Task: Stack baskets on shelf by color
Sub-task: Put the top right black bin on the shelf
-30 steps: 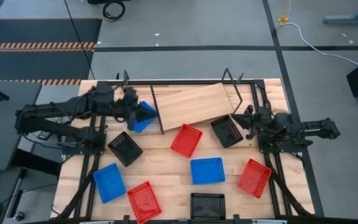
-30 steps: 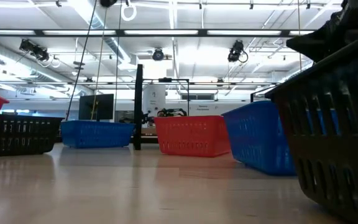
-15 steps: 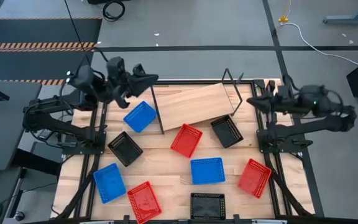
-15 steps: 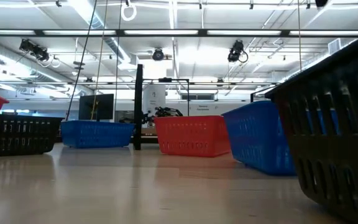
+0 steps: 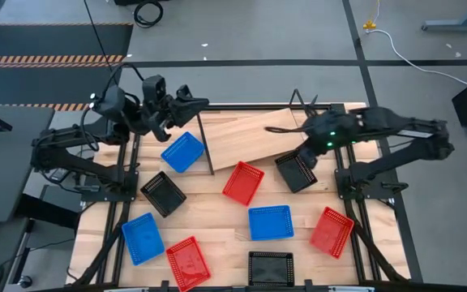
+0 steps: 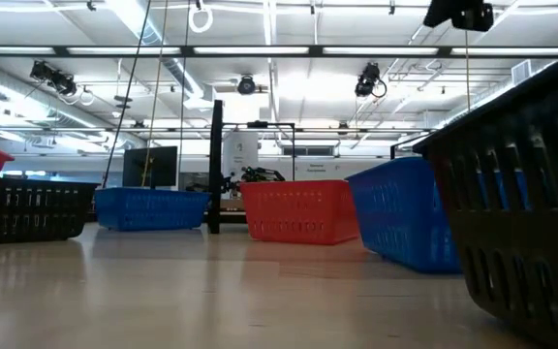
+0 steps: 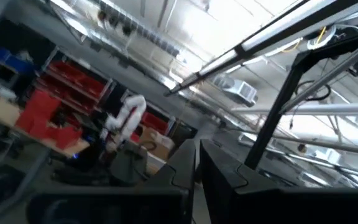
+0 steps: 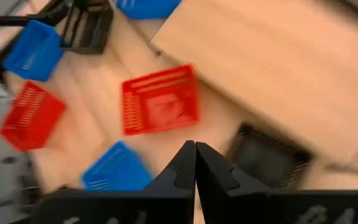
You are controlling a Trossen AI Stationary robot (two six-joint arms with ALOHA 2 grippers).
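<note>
Baskets are all on the table from what I can see, none stacked; the shelf (image 5: pixel 254 136) lies slanted across the far middle of the table with its plank bare. I count three blue, three red and three black, scattered well apart; the nearest to the shelf are a blue basket (image 5: pixel 182 152) by its left end, a red basket (image 5: pixel 243 182) just in front of it, and a black basket (image 5: pixel 296 171) under its right end.

My right gripper (image 5: pixel 305 156) hangs over the shelf's right end, just above that black basket; its fingers (image 8: pixel 194 163) are pressed together and pinch nothing. The right wrist view looks down past them at the red basket (image 8: pixel 160 107) and the black one (image 8: pixel 267 157). My left gripper (image 5: pixel 194 104) is raised at the far left corner, pointed out into the room; in its wrist view the fingers (image 7: pixel 194 165) look nearly together and carry nothing.

My worry from here: with the jaws pressed together I cannot take a rim, so a descent now would only shove the black basket or jab its mesh; the wire frame end stands close by the right arm and could be clipped, shifting the slanted shelf; a basket set on that slope may slide, I judge.
</note>
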